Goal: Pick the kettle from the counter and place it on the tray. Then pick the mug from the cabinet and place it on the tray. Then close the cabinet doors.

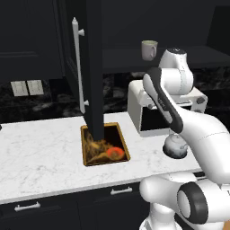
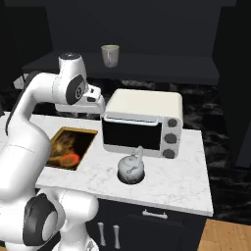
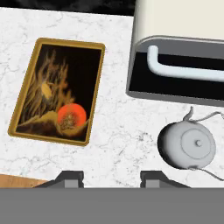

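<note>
While the gripper hovers parted (holding nothing), toaster oven crowds kettle.

tray left on counter, kettle right beside toaster oven.

Bare counter between tray and kettle; toaster oven close behind kettle

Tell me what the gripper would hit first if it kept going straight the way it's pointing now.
Probably bare counter. The gripper points down at the marble between the tray and the kettle, with jaws apart; depth is hard to judge.
</note>
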Motion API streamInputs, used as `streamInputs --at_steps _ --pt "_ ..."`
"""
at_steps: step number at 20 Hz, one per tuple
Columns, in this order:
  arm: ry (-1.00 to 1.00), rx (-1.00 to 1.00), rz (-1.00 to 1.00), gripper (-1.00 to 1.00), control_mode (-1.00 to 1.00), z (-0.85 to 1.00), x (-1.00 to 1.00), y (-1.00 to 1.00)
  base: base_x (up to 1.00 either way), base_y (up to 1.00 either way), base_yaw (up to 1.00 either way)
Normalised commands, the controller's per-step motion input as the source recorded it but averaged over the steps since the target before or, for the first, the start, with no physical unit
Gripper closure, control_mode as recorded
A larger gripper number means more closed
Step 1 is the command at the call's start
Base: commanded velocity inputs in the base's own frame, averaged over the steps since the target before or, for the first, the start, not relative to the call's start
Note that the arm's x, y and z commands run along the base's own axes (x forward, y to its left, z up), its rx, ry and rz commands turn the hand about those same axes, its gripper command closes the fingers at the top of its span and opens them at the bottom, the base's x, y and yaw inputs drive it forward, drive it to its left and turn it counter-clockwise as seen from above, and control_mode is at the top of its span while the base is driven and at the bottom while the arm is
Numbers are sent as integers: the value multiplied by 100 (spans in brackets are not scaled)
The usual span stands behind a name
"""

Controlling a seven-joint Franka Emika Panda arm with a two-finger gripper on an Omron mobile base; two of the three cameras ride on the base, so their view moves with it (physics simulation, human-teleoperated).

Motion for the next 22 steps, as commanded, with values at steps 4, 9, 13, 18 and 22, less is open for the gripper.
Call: streamInputs --at_steps 4,9,13,18,22 --pt "0 0 0 -100 -100 -11 -5 -42 0 0 0" --pt "-6 0 5 -100 -100 -14 -61 -100 0 0 0" --pt "-2 5 17 -100 -100 -6 -35 -99 0 0 0" --pt "0 14 3 -100 -100 0 -3 -51 0 0 0" --pt "0 15 1 -100 -100 -13 7 -38 0 0 0"
